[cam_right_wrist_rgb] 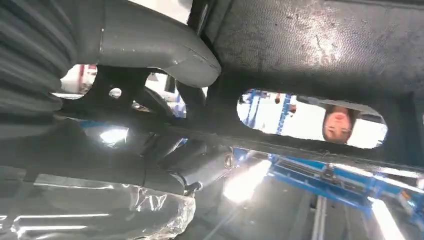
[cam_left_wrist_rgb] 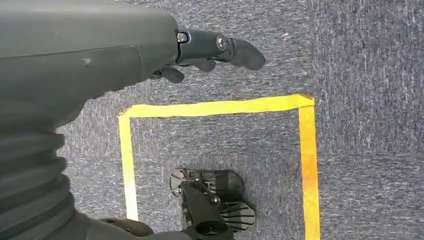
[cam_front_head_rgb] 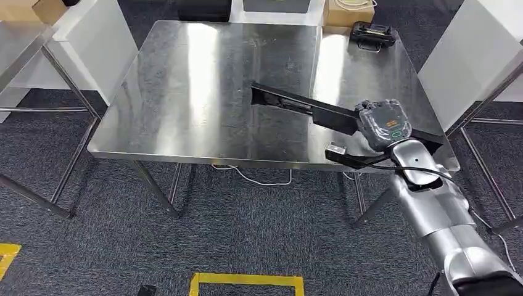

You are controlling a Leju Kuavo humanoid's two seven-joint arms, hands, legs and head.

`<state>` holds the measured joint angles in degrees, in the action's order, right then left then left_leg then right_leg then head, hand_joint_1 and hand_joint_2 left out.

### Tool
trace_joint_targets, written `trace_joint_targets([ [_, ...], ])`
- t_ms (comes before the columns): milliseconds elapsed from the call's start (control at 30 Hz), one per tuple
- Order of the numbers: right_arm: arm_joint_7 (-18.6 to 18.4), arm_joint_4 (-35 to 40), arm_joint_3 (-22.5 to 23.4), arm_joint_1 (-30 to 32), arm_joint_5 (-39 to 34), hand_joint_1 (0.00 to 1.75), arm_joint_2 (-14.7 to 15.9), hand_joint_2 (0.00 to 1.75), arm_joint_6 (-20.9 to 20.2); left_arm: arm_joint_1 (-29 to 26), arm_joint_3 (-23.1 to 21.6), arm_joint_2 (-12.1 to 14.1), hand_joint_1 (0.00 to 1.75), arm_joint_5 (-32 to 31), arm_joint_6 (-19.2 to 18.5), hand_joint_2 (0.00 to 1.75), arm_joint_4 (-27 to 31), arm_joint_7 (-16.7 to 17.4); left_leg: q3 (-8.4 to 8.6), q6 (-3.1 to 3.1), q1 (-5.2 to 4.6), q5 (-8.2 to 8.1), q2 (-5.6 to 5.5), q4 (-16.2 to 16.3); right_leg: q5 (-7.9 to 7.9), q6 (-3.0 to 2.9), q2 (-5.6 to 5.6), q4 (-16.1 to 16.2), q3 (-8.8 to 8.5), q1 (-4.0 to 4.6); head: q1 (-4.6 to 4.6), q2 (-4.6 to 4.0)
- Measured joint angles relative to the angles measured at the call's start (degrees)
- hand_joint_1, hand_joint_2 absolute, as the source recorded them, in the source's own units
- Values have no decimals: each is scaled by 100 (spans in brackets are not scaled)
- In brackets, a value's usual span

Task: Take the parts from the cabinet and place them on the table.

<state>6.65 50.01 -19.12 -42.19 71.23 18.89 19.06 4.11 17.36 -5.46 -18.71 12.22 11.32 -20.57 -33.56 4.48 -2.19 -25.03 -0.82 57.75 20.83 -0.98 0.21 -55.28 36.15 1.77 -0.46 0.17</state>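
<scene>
A long black part (cam_front_head_rgb: 302,105) stretches across the right half of the steel table (cam_front_head_rgb: 185,92), its far end pointing toward the table's middle. My right hand (cam_front_head_rgb: 382,126) grips its near end above the table's front right edge. I cannot tell whether the far end touches the surface. A small silver bracket (cam_front_head_rgb: 335,148) sticks out below the hand. Up close, the black part (cam_right_wrist_rgb: 310,50) has a long slot and lies against my thumb (cam_right_wrist_rgb: 165,50). My left hand (cam_left_wrist_rgb: 215,50) hangs over the carpet, fingers apart and holding nothing.
A black device (cam_front_head_rgb: 372,34) lies at the table's far right corner, with cardboard boxes (cam_front_head_rgb: 348,12) behind it. White panels (cam_front_head_rgb: 475,55) flank the table, and another steel table (cam_front_head_rgb: 18,43) stands at the left. Yellow tape (cam_front_head_rgb: 247,280) marks the carpet.
</scene>
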Motion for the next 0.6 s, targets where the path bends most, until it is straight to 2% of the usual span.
trace_joint_targets([
  [67,157,-329,30,-282,-20,175,85,175,24,6,37,0,0,-9,33,175,0,-4,3,2,-5,-1,16,0,-1,0,12,0,1,-5,-4,0],
  [167,194,-892,57,-800,13,175,197,175,125,6,76,-4,0,-59,44,175,0,-7,4,2,-5,0,16,1,-2,0,12,0,0,-5,-4,0],
  [300,-27,-1517,55,-1300,212,175,260,175,241,7,101,-4,0,-87,46,175,0,-57,7,2,-4,0,20,1,-2,0,16,0,-1,-5,-4,0],
  [433,-361,-2110,35,-1607,431,175,260,175,251,9,183,2,0,4,264,175,2,-511,6,2,-4,0,19,2,-2,0,15,0,0,-4,-4,0],
  [533,-407,-2408,35,-1740,450,175,245,175,225,9,336,4,0,205,513,175,2,-994,6,3,-3,-1,25,1,-2,0,21,0,0,-4,-4,0],
  [600,-405,-2546,35,-1794,485,175,223,175,184,10,454,4,0,306,577,175,2,-1171,5,4,-2,-2,26,1,-2,0,22,0,0,-3,-4,0],
])
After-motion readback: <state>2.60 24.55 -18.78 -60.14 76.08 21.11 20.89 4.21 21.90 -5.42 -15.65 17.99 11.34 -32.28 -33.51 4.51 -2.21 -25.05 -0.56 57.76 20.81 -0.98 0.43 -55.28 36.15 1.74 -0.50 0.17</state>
